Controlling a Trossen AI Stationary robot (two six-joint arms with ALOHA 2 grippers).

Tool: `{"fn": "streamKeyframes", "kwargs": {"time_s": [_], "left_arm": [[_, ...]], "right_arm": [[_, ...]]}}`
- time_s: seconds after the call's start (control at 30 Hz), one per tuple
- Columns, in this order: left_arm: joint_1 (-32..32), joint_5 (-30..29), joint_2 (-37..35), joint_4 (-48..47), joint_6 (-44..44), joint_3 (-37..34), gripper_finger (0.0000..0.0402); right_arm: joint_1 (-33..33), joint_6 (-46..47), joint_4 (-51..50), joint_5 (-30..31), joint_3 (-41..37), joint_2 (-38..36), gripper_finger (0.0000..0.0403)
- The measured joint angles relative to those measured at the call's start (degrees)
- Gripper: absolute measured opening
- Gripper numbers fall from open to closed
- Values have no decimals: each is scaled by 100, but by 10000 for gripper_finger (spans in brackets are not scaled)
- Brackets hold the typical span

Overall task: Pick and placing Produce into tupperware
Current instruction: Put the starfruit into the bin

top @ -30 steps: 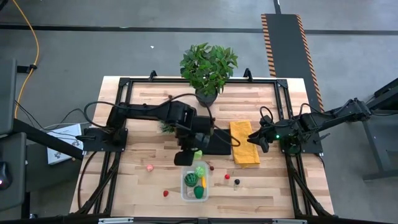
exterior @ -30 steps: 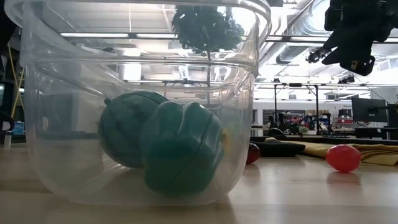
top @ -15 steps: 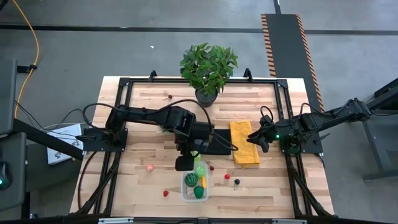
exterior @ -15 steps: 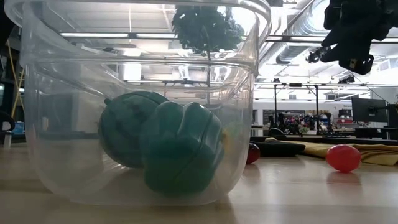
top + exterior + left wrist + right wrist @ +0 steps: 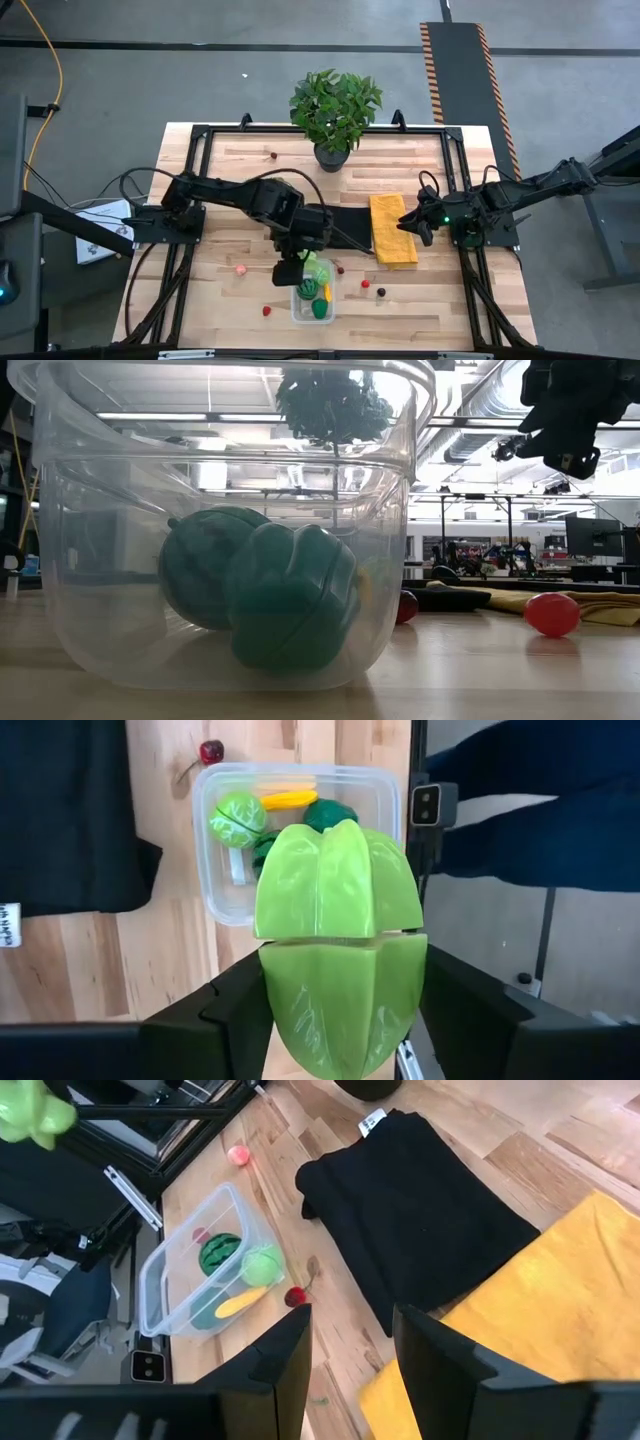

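left gripper (image 5: 291,270) has travelled from beside the black cloth (image 5: 345,226) to directly above the tupperware (image 5: 312,298), fingers clamped on the lime-green star fruit (image 5: 338,938). judgement: the carry is still under way. the tupperware already holds 4 pieces. 1 pink piece (image 5: 240,268) lies loose on the table. right gripper (image 5: 412,226) waits over the yellow cloth (image 5: 392,230), unchanged, fingers part-spread and empty.
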Motion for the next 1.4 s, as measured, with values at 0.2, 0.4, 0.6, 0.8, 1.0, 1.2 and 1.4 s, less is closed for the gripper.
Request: {"fn": "streamKeyframes", "kwargs": {"time_s": [0.2,0.4,0.6,0.8,1.0,1.2,1.4], "left_arm": [[-26,-190,-416,1,-206,0,211],[-45,-650,-841,1,-497,0,194],[-423,-1139,-1119,1,-607,0,216],[-971,-1506,-1238,9,-695,-150,201],[-1445,-1926,-1811,18,-1176,-1291,203],[-1525,-2216,-2608,170,-1739,-2696,214],[-1524,-2148,-3150,1249,-1952,-3805,198]], "right_arm": [[0,113,17,2,0,0,133],[0,224,38,63,0,0,133],[0,472,116,258,0,0,133],[0,796,351,329,0,0,133],[0,1073,560,596,0,2,133],[0,1210,879,821,0,2,133],[0,1215,998,1022,0,13,133]]}}
